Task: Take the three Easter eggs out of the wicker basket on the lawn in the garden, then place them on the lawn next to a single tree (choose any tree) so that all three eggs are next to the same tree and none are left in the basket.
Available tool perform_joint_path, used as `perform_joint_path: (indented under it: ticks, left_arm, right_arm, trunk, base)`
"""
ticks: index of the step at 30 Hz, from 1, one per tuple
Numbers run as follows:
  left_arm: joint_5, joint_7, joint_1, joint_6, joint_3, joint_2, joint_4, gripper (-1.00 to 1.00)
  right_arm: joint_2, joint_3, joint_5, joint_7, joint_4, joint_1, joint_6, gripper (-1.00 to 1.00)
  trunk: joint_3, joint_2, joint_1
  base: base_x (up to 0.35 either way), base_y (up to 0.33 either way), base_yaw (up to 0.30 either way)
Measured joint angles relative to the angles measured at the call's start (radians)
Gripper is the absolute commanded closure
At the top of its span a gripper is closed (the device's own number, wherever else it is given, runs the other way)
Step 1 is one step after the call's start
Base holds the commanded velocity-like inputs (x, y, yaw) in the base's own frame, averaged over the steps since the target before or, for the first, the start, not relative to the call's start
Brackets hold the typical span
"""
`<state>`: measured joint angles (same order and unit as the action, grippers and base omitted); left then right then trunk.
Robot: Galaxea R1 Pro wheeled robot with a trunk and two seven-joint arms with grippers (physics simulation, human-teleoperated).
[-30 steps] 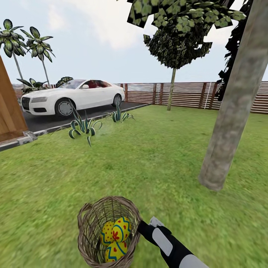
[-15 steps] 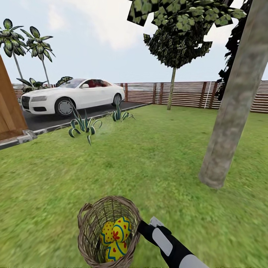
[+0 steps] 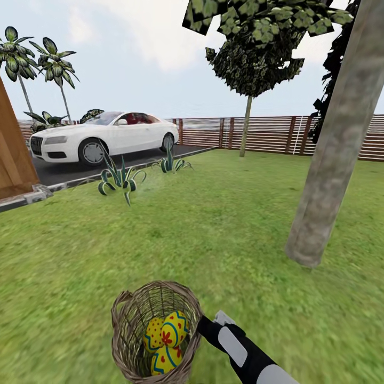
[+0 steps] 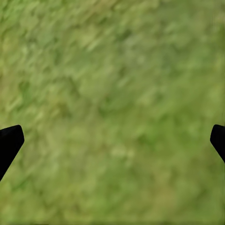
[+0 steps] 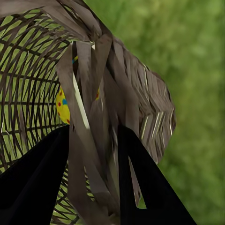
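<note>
right gripper (image 5: 96,176) fingers pinch the wicker basket (image 3: 130,325) rim; left gripper (image 4: 112,140) apparently spread over open lawn (image 3: 213,240).

1. Head view: from high up, facing forward and down over the mottled green lawn (image 3: 213,234).
2. Left wrist view: close above bare grass.
3. Right wrist view: tight against the light-brown woven-twig basket (image 5: 117,93), shared with the head view (image 3: 152,330).

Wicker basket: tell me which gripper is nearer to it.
Right. The right gripper has its jaws astride the wicker basket rim, one inside, one outside. The left gripper hangs open over bare lawn, with no basket by it.
</note>
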<state>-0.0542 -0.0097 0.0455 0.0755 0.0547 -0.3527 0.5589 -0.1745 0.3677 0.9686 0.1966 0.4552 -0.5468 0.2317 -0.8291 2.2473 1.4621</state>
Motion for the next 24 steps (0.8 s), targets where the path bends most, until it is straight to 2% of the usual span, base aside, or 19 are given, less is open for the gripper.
perform_joint_path:
  ticks: [4, 7, 12, 24]
  left_arm:
    - [0.000, 0.000, 0.000, 0.000, 0.000, 0.000, 0.000, -1.00]
    - [0.000, 0.000, 0.000, 0.000, 0.000, 0.000, 0.000, -1.00]
    - [0.000, 0.000, 0.000, 0.000, 0.000, -0.001, 0.000, -1.00]
    - [0.000, 0.000, 0.000, 0.000, -0.001, 0.000, 0.000, -1.00]
  right_arm:
    - [0.000, -0.001, 0.001, 0.000, 0.000, 0.000, -0.001, 1.00]
    - [0.000, 0.001, 0.017, 0.001, 0.004, -0.002, -0.003, 1.00]
    - [0.000, 0.003, 0.005, 0.002, 0.040, -0.002, 0.023, 1.00]
    - [0.000, 0.005, 0.007, 0.003, 0.040, -0.002, 0.022, 1.00]
  trunk:
    - [-0.012, 0.028, 0.015]
    - [-0.022, 0.049, 0.027]
    - [-0.037, 0.084, 0.046]
    - [-0.037, 0.085, 0.046]
  base:
    - [0.000, 0.000, 0.000]
    - [0.000, 0.000, 0.000]
    - [0.000, 0.000, 0.000]
    - [0.000, 0.000, 0.000]
